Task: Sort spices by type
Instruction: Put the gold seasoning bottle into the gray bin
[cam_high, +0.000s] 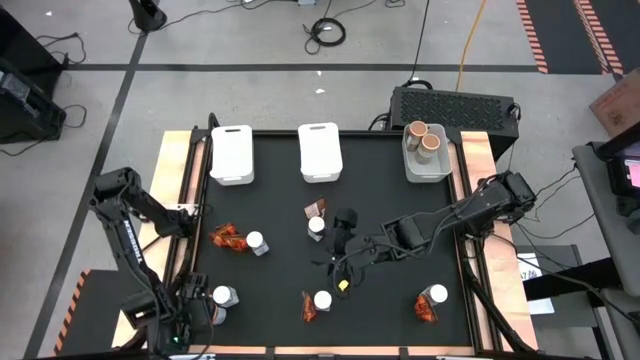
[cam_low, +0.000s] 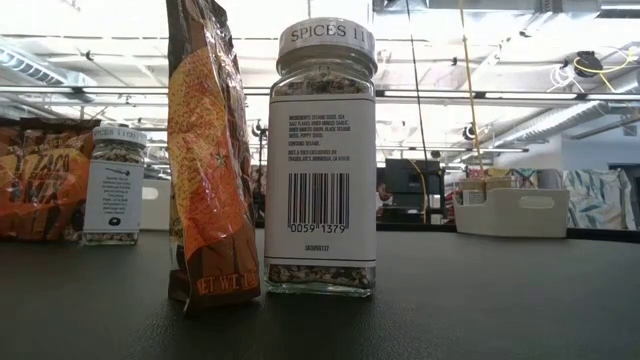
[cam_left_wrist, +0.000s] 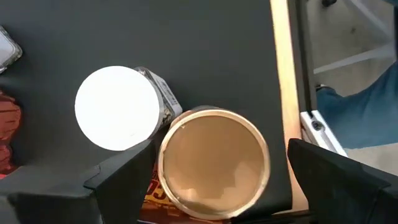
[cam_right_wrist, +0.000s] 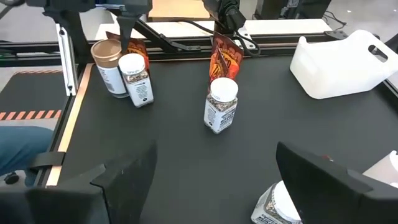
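Left gripper (cam_left_wrist: 214, 180) wide open, empty, poised above tan-topped tub (cam_left_wrist: 214, 163) beside white-lidded jar (cam_left_wrist: 117, 107) at table's near-left corner. Picking step; next: descend, close on tub. Right gripper (cam_high: 340, 250) open, empty, mid-table.

Five jars (cam_high: 322, 300), five sachets (cam_high: 228, 238) — three tubs (cam_high: 417, 130), three bins (cam_high: 231, 155).

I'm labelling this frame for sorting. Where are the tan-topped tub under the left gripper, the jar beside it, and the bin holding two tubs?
tan-topped tub (cam_left_wrist: 214, 163), left wrist view, top centre.
white-lidded jar (cam_left_wrist: 117, 107), left wrist view, lid centre.
white bin (cam_high: 427, 170), high view, near rim.
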